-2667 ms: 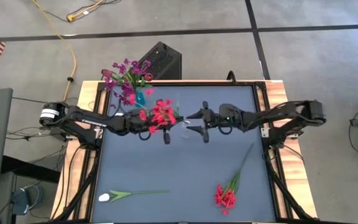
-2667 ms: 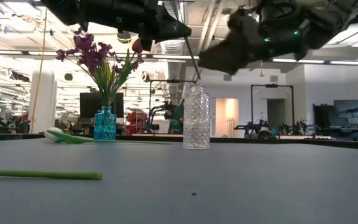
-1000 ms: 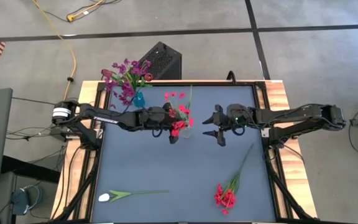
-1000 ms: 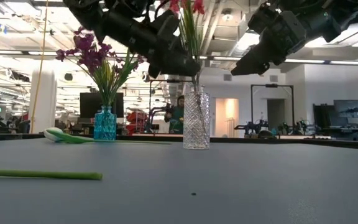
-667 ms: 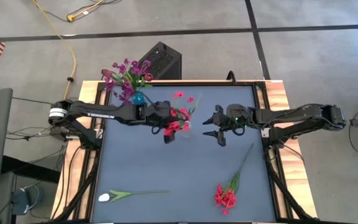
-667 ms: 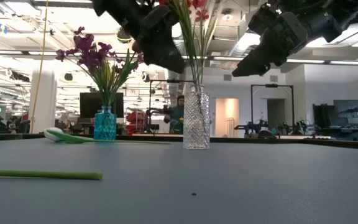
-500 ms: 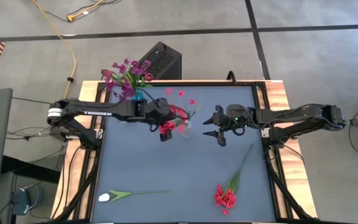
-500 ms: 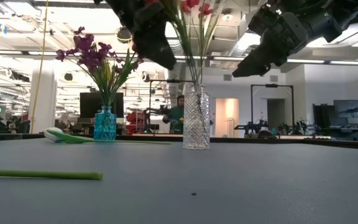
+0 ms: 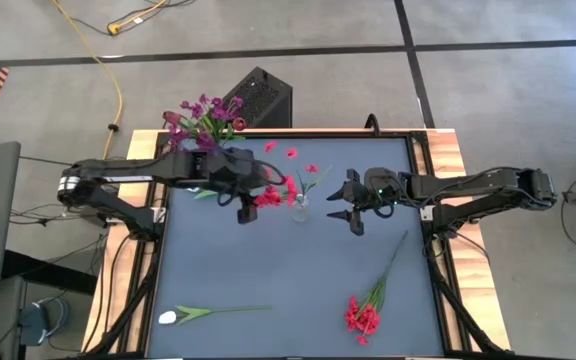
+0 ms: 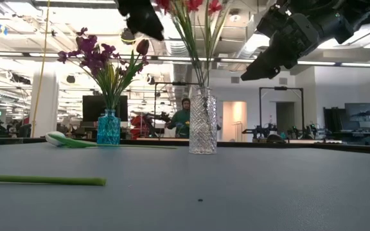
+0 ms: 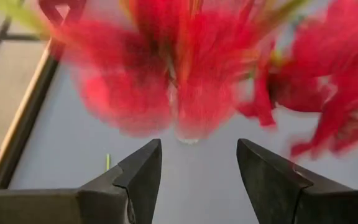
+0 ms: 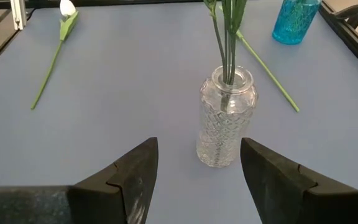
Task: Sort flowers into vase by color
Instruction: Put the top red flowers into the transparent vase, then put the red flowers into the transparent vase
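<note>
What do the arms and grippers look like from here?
Both arms are dark and slender. The left arm has a white band near its shoulder and pale lettering. The right gripper and left gripper have two dark wedge-shaped fingers each. The right wrist shows a small green light.

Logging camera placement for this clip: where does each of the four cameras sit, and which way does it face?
High view: overhead, straight down on the table; both arms show, left gripper and right gripper flanking the clear vase.
Low view: table-top height, level across to the room; arms enter from above.
Left wrist view: behind the left gripper's open jaws, facing blurred red flowers.
Right wrist view: behind the right gripper's open jaws, facing the clear vase.
Shared: high, low and right wrist views all show the clear vase; low and right wrist views also show the blue vase.
</note>
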Controlling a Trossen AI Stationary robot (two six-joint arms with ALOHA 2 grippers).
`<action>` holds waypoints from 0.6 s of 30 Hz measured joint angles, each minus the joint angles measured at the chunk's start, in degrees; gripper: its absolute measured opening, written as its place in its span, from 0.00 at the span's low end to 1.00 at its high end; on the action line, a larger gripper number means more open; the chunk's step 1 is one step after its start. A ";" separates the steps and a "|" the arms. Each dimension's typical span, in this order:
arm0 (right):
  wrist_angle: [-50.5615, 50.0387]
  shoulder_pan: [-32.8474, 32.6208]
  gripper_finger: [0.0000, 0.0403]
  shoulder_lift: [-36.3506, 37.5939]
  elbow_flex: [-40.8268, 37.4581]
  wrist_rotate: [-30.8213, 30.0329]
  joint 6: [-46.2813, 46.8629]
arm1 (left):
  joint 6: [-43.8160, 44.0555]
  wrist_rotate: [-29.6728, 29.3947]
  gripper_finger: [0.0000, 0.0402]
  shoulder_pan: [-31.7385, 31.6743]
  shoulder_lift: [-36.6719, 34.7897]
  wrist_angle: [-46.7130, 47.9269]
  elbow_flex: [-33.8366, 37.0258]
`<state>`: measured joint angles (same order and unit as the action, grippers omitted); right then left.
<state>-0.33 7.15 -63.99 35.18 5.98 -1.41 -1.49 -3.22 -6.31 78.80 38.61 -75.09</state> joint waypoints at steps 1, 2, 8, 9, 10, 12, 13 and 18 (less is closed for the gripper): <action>-0.11 0.01 0.63 0.00 0.00 0.00 0.00 | 0.06 0.00 0.49 0.00 -1.09 -0.04 0.00; -0.12 0.01 0.63 0.00 0.00 0.00 -0.02 | 0.08 -0.11 0.49 0.00 -2.18 -0.02 0.00; -1.71 -0.47 0.63 0.00 0.31 0.19 -0.61 | 2.23 -0.58 0.49 0.00 -8.43 2.24 0.00; -4.28 -0.84 0.63 0.00 1.07 0.22 -1.00 | 2.79 -0.58 0.49 0.08 -9.38 2.93 0.00; -7.74 -1.41 0.63 -0.02 2.23 0.22 -1.50 | 3.59 -0.84 0.49 0.33 -10.29 3.92 0.01; -14.50 -2.78 0.63 -0.02 4.79 0.17 -1.70 | 5.02 -2.62 0.49 1.14 -11.97 6.05 0.50; -17.48 -3.46 0.63 0.00 5.93 0.17 -1.68 | 5.57 -4.04 0.49 1.77 -12.80 6.63 0.93; -29.44 -7.52 0.63 0.00 9.65 0.18 -1.74 | 9.67 -10.05 0.49 5.93 -16.05 8.07 4.42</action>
<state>-29.77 -0.37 -63.99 44.82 6.16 -3.15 8.18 -13.28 -0.37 62.75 46.68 -70.67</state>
